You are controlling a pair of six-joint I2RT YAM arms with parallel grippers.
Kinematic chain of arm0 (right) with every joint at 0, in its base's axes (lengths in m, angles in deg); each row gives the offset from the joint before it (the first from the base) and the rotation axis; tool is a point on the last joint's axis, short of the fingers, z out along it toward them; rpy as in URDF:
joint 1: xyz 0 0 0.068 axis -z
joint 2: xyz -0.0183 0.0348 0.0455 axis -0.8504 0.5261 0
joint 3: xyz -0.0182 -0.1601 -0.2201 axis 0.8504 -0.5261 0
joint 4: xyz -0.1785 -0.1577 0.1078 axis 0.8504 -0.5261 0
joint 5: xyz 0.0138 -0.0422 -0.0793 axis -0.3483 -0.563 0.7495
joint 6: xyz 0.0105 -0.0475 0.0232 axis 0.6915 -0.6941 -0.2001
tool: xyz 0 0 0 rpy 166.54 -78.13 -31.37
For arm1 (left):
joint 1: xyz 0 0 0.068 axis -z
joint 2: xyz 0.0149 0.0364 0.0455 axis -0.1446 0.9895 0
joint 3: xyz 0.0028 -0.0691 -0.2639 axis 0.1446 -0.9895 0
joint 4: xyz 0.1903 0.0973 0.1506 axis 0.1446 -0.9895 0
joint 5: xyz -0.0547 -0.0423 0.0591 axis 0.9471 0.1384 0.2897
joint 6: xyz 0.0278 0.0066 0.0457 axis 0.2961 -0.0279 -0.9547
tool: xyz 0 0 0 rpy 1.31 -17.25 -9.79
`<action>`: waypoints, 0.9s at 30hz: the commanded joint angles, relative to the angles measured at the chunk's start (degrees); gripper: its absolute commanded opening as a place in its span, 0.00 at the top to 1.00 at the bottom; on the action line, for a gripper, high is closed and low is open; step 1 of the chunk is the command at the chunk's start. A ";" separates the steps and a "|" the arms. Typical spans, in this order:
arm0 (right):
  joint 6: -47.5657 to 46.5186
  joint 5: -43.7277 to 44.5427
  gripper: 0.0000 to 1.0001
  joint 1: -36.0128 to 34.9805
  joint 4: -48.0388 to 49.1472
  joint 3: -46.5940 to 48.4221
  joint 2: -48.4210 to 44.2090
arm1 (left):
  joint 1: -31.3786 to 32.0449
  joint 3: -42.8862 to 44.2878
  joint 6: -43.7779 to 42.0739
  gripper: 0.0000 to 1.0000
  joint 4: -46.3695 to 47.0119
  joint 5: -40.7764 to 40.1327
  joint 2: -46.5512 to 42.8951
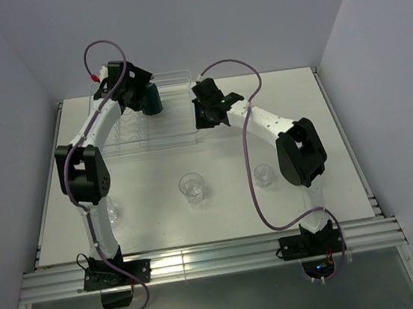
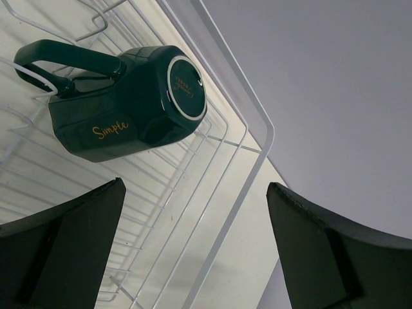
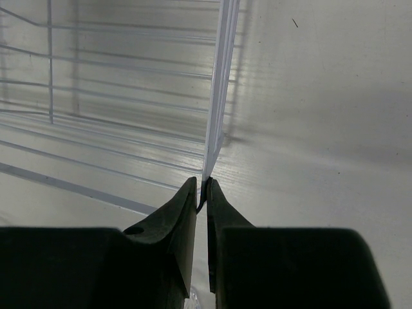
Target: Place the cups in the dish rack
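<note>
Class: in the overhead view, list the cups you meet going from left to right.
leftmost clear glass tumbler → dark green ceramic mug → central clear glass tumbler → rightmost clear glass tumbler

One green mug (image 1: 152,99), three clear tumblers (image 1: 192,187) (image 1: 264,175) (image 1: 113,210), one rack (image 1: 174,133), two arms (image 1: 87,174) (image 1: 301,152)

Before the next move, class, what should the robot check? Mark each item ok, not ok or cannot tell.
1. Mug lies in rack: ok.
2. Left gripper open, clear of mug: ok.
3. Right gripper shut on rack's edge wire, steadying it: ok.
4. All cups loaded: not ok; glasses stand on table.
5. Mint cup located: cannot tell; no view shows it.
</note>
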State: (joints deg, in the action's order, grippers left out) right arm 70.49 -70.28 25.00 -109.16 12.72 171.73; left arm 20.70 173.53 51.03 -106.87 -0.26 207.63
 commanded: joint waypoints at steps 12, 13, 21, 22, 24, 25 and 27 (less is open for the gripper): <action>-1.23 -1.78 0.87 -1.81 -0.19 -0.75 0.69 | -0.34 1.00 -0.83 0.08 2.52 -1.95 0.95; -1.14 -1.87 0.87 -1.90 -0.18 -0.75 0.69 | -0.43 0.74 -1.01 0.20 2.79 -1.42 0.60; -1.23 -1.87 0.87 -1.81 -0.18 -0.31 1.57 | -0.52 0.46 -2.15 1.00 5.69 -0.98 -2.13; -1.23 -1.78 0.87 -1.81 -0.18 -0.14 1.65 | -0.52 1.34 -2.24 1.00 5.52 -0.98 -1.60; -1.31 -1.78 0.87 -1.90 -0.27 0.04 1.92 | -0.60 4.23 -2.77 1.00 4.99 -0.80 0.50; -1.32 -1.78 0.87 -1.90 -0.27 0.04 1.83 | -0.69 5.12 -2.86 1.00 4.81 -0.80 1.38; -1.40 -1.78 0.87 -1.90 -0.53 0.22 1.92 | -0.69 7.14 -3.21 1.00 5.16 -0.98 3.40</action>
State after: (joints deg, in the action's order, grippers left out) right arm 70.47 -70.21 25.00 -109.14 12.74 171.73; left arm 20.33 175.74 49.37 -104.31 -0.78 209.27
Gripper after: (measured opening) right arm 0.140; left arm 0.013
